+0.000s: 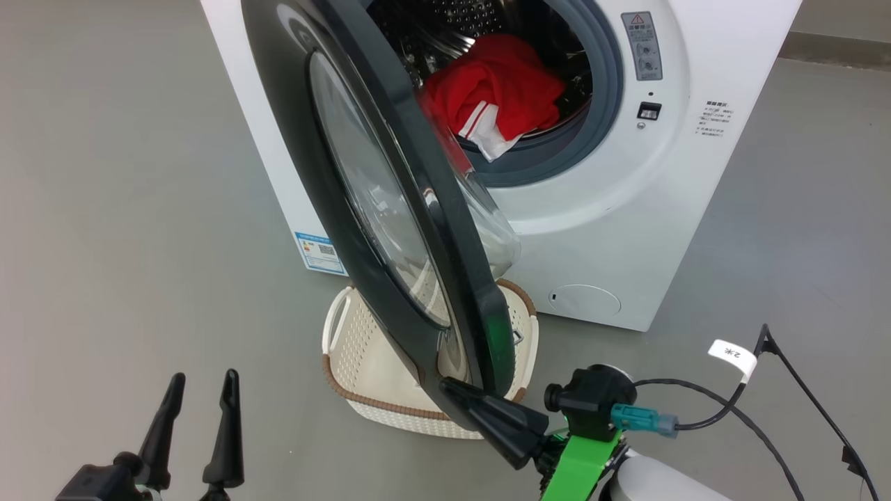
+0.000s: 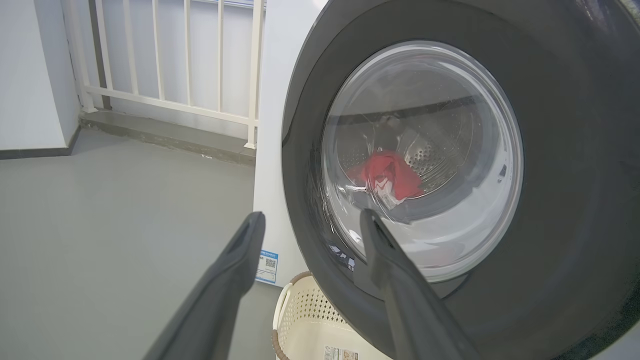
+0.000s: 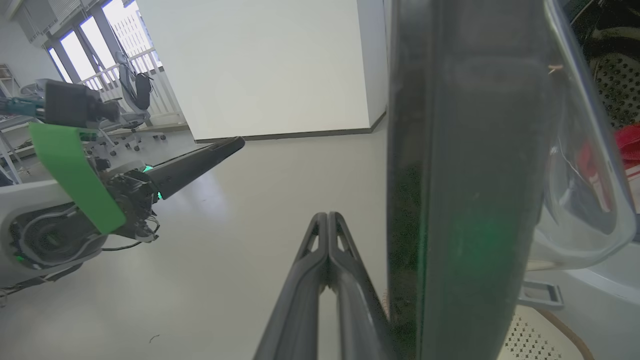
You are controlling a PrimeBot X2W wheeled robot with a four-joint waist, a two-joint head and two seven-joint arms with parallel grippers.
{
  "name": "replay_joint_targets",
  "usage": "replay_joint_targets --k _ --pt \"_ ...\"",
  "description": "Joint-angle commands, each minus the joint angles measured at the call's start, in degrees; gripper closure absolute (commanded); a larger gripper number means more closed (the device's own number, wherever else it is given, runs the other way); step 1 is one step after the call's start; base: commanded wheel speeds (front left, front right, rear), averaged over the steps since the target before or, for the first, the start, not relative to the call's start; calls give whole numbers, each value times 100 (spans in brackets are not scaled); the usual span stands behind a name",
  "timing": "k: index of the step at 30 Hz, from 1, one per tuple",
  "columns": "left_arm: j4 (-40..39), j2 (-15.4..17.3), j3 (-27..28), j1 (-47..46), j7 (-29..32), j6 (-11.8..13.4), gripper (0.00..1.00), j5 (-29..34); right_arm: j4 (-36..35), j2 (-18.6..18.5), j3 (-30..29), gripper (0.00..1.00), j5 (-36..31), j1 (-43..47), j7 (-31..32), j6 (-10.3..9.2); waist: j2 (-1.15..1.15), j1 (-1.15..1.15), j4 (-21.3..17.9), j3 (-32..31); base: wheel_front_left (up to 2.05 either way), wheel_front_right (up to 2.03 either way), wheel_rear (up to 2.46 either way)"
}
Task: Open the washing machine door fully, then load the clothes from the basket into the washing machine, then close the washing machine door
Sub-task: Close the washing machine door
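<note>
Grey floor [image 1: 125,209] runs to a white railing [image 2: 160,60] along the far wall. On the floor stands the white washing machine [image 1: 696,209], its steel drum [image 1: 445,28] open to the head view. The washing machine door [image 1: 292,160] hangs partway open and is almost edge-on in the head view. Its glossy black rim rings the clear glass bowl [image 1: 369,202].

Beneath the door's lower edge, just in front of the machine, the cream perforated basket [image 1: 362,355] sits on the floor with its bottom bare. The clothes [image 1: 501,90], red with a white-striped panel, lie bunched inside the drum, at the grey gasket's lip.

The right gripper [image 1: 456,391] has its fingers pressed together, their tips against the outer side of the door's lower rim. The left gripper [image 1: 203,379], well apart from the door, has its fingers spread wide. A blue energy sticker [image 1: 320,252] marks the machine's side.
</note>
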Motion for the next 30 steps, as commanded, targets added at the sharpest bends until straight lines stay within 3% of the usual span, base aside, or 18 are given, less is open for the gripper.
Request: replay_joint_targets --k 1,17,30 --pt "-151 63 184 -105 -53 -19 0 -33 -67 54 -13 100 48 -83 -27 9 0 0 3 6 0 0 0" --pt "-166 86 170 -200 -54 -19 0 -39 287 -73 -812 100 -41 -102 -27 9 0 0 91 164 0 0 0" --pt "-259 83 177 -424 -54 -19 0 -54 649 -339 -1537 100 -149 -480 -27 9 0 0 39 727 0 0 0"
